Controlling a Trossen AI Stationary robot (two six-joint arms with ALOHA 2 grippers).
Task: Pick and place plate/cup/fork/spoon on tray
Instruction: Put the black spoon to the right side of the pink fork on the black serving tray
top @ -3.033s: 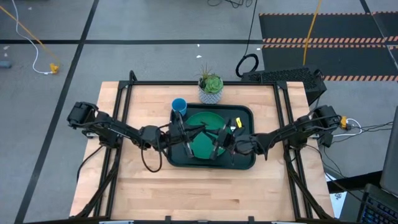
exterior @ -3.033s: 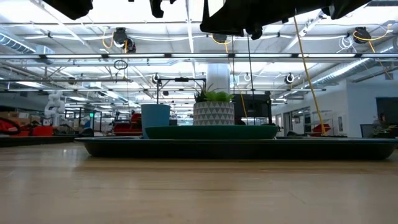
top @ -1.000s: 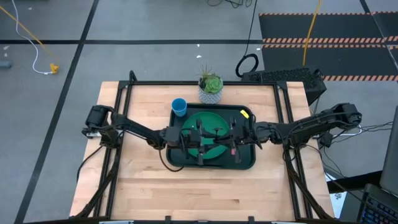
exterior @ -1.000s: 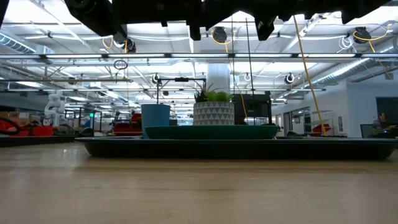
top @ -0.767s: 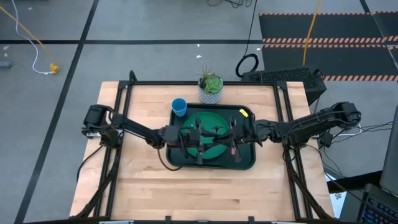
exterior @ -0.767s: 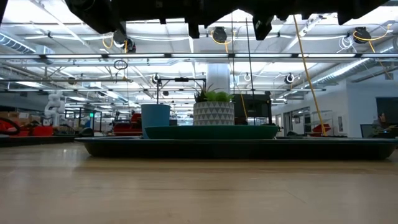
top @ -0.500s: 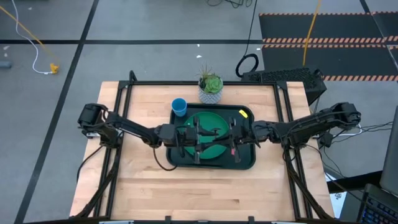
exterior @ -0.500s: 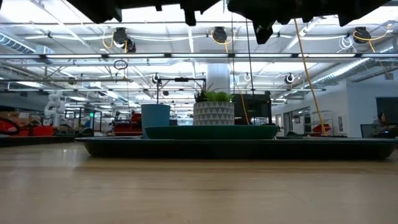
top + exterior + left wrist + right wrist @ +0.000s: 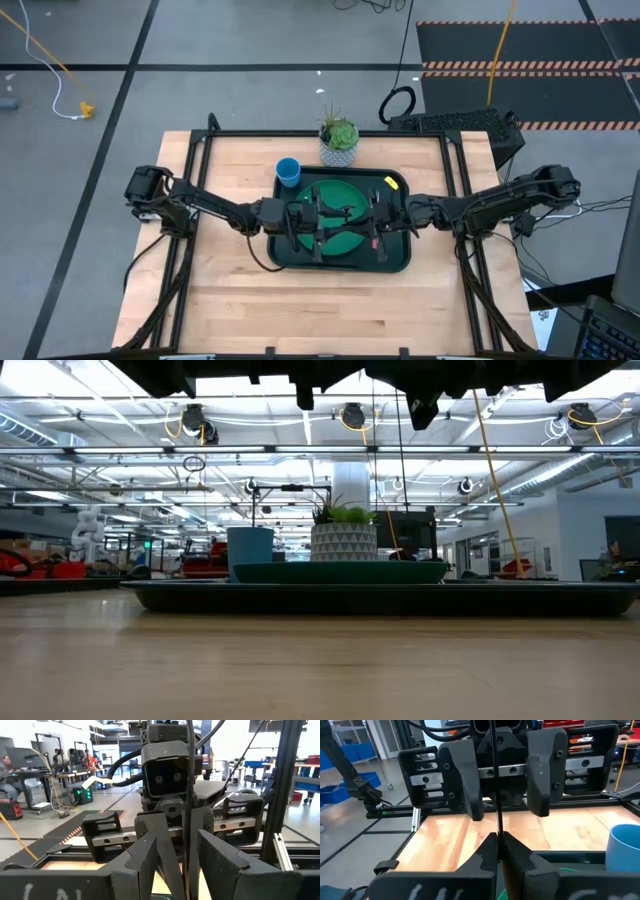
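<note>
Left gripper point(image 9: 318, 220), fingers spread, faces right gripper point(image 9: 372, 218), pinched together, above plate point(image 9: 340, 212) on tray point(image 9: 398, 255); cup point(image 9: 288, 172) at tray's 11 o'clock

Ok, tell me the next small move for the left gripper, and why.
Probably close the left gripper on the thin utensil. The right gripper is shut on it above the tray, and the left gripper's open fingers sit either side of it, so a handover looks ready.
</note>
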